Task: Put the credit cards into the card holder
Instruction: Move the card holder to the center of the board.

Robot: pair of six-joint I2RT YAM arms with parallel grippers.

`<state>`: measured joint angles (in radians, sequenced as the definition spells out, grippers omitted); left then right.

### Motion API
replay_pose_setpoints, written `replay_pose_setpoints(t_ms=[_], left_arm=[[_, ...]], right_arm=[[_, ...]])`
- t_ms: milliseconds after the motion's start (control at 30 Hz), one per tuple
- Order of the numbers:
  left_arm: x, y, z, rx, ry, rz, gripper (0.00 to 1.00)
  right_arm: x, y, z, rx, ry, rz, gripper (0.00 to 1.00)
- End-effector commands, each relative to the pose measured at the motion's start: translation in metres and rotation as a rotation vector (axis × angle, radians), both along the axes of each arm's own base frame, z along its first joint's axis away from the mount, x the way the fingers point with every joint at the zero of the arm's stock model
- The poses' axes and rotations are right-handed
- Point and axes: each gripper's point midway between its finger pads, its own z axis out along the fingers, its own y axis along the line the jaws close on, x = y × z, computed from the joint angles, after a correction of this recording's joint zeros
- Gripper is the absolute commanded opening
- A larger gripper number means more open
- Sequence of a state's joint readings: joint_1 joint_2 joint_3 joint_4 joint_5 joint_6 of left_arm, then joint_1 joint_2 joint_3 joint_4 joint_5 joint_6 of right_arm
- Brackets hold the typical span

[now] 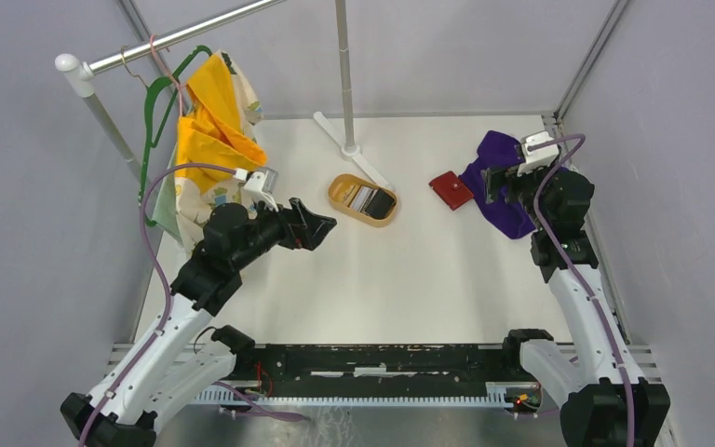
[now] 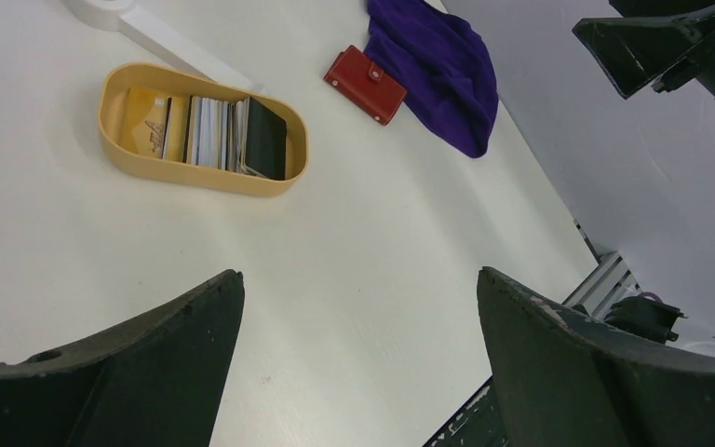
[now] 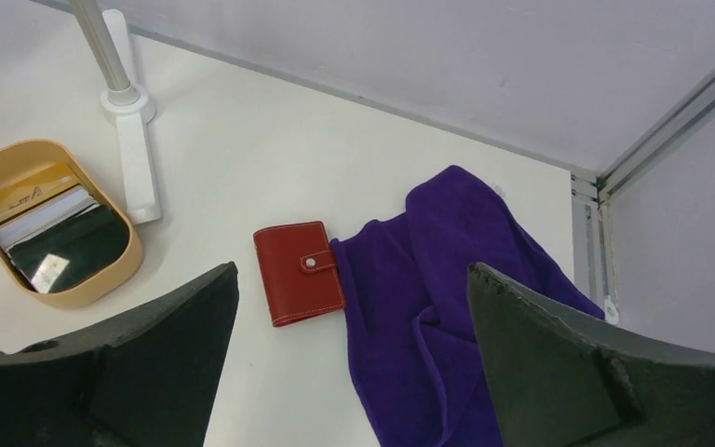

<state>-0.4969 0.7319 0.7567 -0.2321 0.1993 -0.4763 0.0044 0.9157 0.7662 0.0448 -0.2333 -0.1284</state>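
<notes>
- No step is complete: the credit cards (image 1: 370,199) stand stacked on edge in the tan tray (image 1: 332,192).
- The card holder (image 1: 451,190) lies snapped shut against the purple cloth (image 1: 495,154).
- The left gripper (image 1: 322,225) and right gripper (image 1: 490,184) are spread wide and empty.

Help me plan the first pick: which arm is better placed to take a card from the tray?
Left. The open left hand hovers just beside the tray of credit cards; the right hand, also open, is across the table by the card holder.
</notes>
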Motion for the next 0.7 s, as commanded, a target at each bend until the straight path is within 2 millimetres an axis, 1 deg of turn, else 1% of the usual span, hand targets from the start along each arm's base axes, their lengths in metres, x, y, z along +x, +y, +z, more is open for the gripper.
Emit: replay_pose_setpoints(t_ms=[0, 67, 133, 167, 267, 300, 367, 433, 467, 500, 533, 600, 667], left_arm=[[0.004, 0.000, 0.011, 0.015, -0.065, -0.005, 1.00], [0.006, -0.004, 0.005, 0.000, -0.055, -0.015, 1.00], [0.008, -0.009, -0.003, -0.015, -0.039, -0.029, 1.00], [0.008, -0.010, -0.006, -0.020, -0.029, -0.033, 1.00], [0.010, -0.012, -0.020, -0.010, 0.004, -0.034, 1.00], [0.011, -0.012, -0.024, -0.006, 0.012, -0.029, 1.00], [0.014, -0.011, -0.031, -0.001, 0.022, -0.018, 1.00], [0.016, -0.014, -0.040, -0.016, 0.035, -0.018, 1.00], [0.016, -0.018, -0.048, -0.025, 0.054, -0.032, 1.00], [0.017, -0.023, -0.054, -0.043, 0.064, -0.050, 0.99], [0.016, -0.029, -0.063, -0.055, 0.089, -0.071, 0.99], [0.016, -0.037, -0.075, -0.073, 0.137, -0.105, 0.97], [0.015, -0.043, -0.083, -0.087, 0.156, -0.130, 0.95]], right_arm=[[0.004, 0.017, 0.010, -0.007, -0.049, 0.103, 0.98], [0.002, 0.032, -0.001, -0.084, -0.061, 0.222, 0.98], [-0.001, 0.050, -0.020, -0.178, -0.066, 0.378, 0.98], [-0.005, 0.062, -0.029, -0.194, -0.067, 0.468, 0.98], [-0.004, 0.080, -0.053, -0.189, -0.008, 0.614, 0.98], [-0.001, 0.081, -0.055, -0.182, 0.011, 0.626, 0.98], [0.009, 0.077, -0.065, -0.188, 0.060, 0.608, 0.98], [0.024, 0.070, -0.083, -0.323, 0.093, 0.534, 0.98], [0.028, 0.068, -0.100, -0.426, 0.129, 0.519, 0.98], [0.035, 0.066, -0.111, -0.516, 0.163, 0.491, 0.98], [0.040, 0.065, -0.125, -0.570, 0.217, 0.479, 0.98], [0.053, 0.069, -0.139, -0.555, 0.307, 0.455, 0.98], [0.062, 0.073, -0.155, -0.520, 0.378, 0.423, 0.98]])
